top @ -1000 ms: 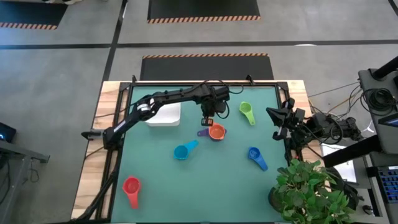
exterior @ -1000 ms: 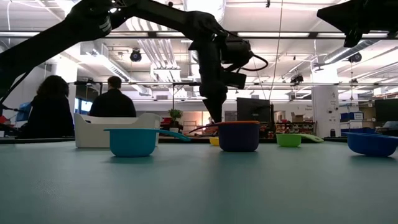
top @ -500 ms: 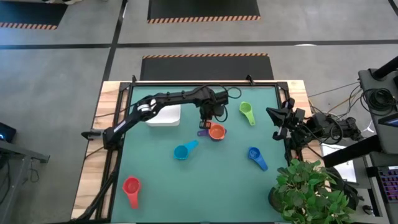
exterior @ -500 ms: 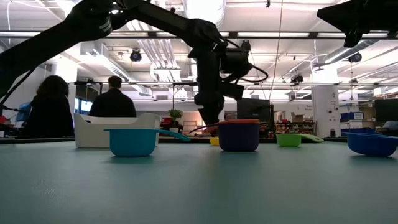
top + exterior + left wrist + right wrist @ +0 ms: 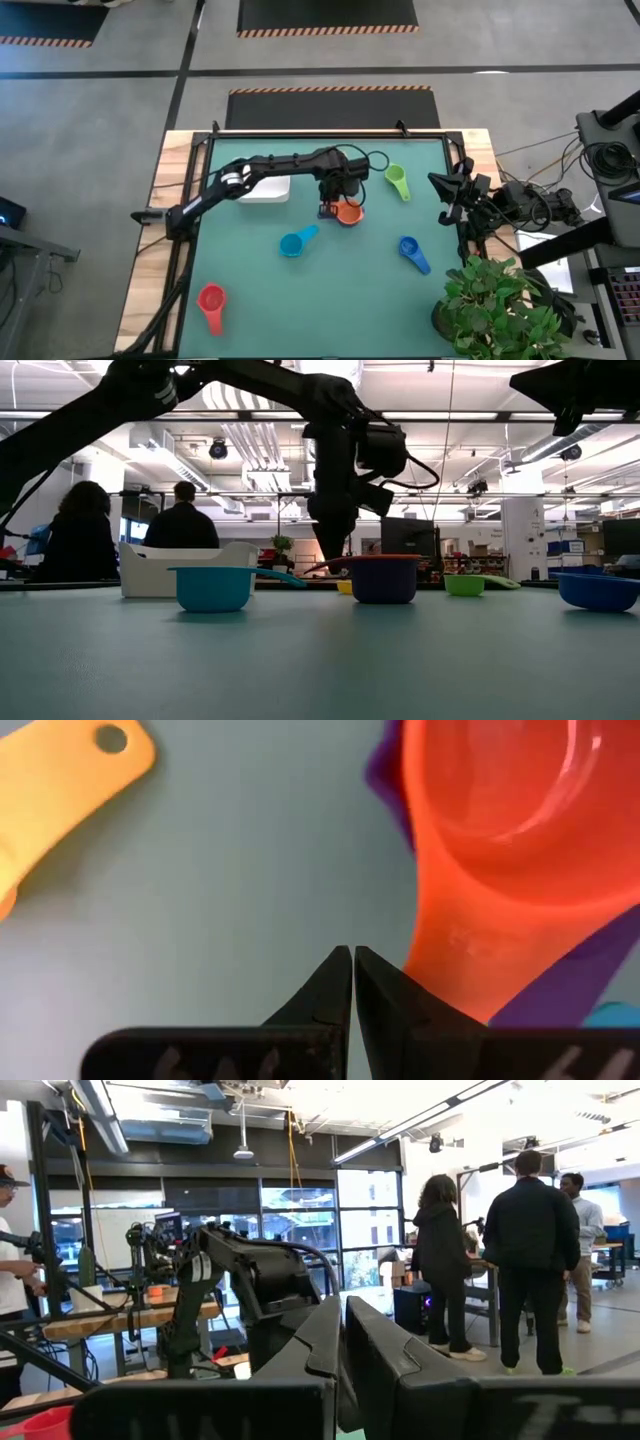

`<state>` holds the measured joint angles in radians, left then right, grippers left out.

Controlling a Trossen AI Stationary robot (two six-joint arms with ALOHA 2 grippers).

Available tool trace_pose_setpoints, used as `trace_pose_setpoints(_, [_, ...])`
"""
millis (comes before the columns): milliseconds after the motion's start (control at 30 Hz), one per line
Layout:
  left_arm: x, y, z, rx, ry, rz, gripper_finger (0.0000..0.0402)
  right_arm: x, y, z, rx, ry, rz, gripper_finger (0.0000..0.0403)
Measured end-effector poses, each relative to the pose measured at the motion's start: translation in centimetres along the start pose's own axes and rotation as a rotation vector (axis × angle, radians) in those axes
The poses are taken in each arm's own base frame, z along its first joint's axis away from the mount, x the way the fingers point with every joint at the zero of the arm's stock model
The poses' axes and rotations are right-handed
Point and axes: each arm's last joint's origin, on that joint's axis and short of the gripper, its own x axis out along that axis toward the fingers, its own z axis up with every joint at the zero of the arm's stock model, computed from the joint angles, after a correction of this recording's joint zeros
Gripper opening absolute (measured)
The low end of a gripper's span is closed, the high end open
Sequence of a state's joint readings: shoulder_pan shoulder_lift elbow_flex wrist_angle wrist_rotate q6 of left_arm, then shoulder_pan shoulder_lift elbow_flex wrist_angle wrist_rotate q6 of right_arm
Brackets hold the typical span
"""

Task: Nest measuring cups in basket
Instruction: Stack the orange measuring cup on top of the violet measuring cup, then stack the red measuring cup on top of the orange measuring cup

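An orange cup (image 5: 349, 211) sits nested in a purple cup (image 5: 384, 582) at the table's middle. In the left wrist view the orange cup (image 5: 520, 830) lies over the purple one (image 5: 560, 995). My left gripper (image 5: 352, 955) is shut and points down, close over the table right beside the orange cup's handle. A yellow cup (image 5: 55, 785) lies just beyond it. The white basket (image 5: 265, 187) stands at the far left. The green (image 5: 397, 180), light blue (image 5: 295, 242), dark blue (image 5: 410, 251) and red (image 5: 211, 300) cups lie apart on the mat. My right gripper (image 5: 343, 1315) is shut and raised at the table's right edge. My left gripper's shut fingers come from above, pointing down, and stand against the side of the orange cup's handle (image 5: 440, 970). I cannot tell whether the outer side of one finger (image 5: 395, 995) touches the handle. Both nested cups rest on the table.
A potted plant (image 5: 500, 305) stands at the near right corner. Cables and equipment lie past the right edge. People stand and sit in the room beyond the table (image 5: 180, 520). The green mat (image 5: 320, 300) stretches toward the near edge.
My left gripper has come down and toward the table's near edge, to the handle side of the nested orange and purple cups, and now covers the purple handle in the high view. The cups have stayed in place.
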<state>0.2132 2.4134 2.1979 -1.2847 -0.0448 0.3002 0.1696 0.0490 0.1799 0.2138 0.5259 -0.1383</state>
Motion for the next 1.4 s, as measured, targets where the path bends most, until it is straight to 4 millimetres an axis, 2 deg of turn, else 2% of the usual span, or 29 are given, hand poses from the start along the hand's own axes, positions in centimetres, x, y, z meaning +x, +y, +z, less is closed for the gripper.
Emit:
trace_pose_setpoints(600, [-0.5,-2.5,0.2,-0.05,0.032,-0.009,0.0,0.0,0.0,0.0,0.008,0.0,0.0,0.0009])
trace_pose_setpoints(900, [-0.9,-2.5,0.0,-0.051,0.054,0.041,0.0,0.0,0.0,0.0,0.007,0.0,0.0,0.0009])
trace_pose_setpoints(1000, [-2.3,-2.5,-0.3,-0.053,0.031,0.054,0.0,0.0,0.0,0.0,-0.003,0.0,0.0,0.0009])
trace_pose_setpoints(1133, [-6.4,-3.5,-0.8,-0.042,-0.087,0.079,0.0,0.0,0.0,0.0,-0.005,0.0,0.001,0.0009])
trace_pose_setpoints(1267, [-10.0,-6.4,-1.6,-0.004,-0.233,0.101,0.0,0.0,0.0,0.0,-0.005,0.004,0.002,0.0009])
trace_pose_setpoints(1400, [-12.2,-10.2,-4.0,0.051,-0.362,0.101,0.0,0.0,0.0,-0.2,-0.001,0.016,0.004,0.0009])
